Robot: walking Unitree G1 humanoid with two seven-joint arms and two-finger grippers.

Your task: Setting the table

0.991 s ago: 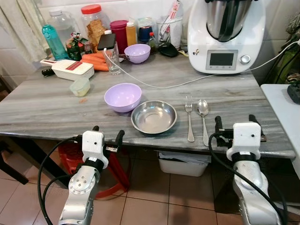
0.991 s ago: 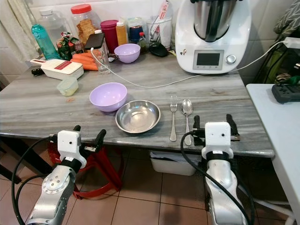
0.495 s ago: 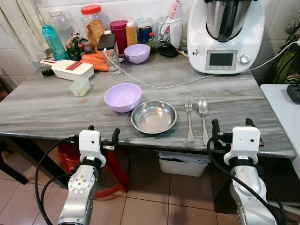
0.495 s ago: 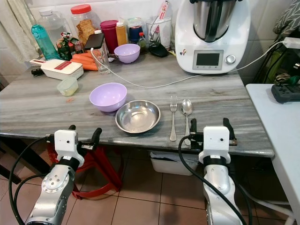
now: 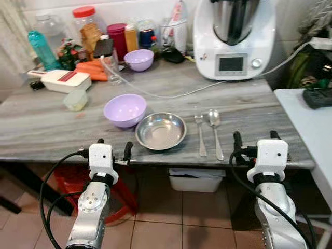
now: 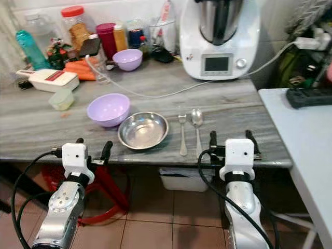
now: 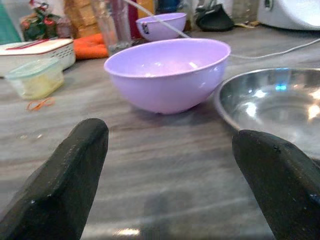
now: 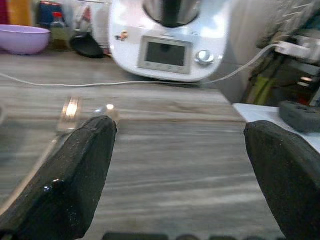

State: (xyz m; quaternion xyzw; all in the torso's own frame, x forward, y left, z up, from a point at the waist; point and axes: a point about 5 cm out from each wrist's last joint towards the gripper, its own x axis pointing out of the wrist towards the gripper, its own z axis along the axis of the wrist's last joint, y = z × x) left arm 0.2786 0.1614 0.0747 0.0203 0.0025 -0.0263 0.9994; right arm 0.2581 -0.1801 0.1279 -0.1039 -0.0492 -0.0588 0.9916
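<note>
Place setting near the tabletop (image 5: 46, 129) front edge: bowl (image 5: 124, 109), steel dish (image 5: 161, 131), fork (image 5: 199, 136), spoon (image 5: 215, 132). Left gripper (image 5: 111, 155) and right gripper (image 5: 254, 147) hover empty, fingers spread. Advisable: approach low, avoiding the dish.

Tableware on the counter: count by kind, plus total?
Purple bowls: 2, the near purple bowl and the far purple bowl
Steel bowl: 1
Fork: 1
Spoon: 1
Total: 5
</note>
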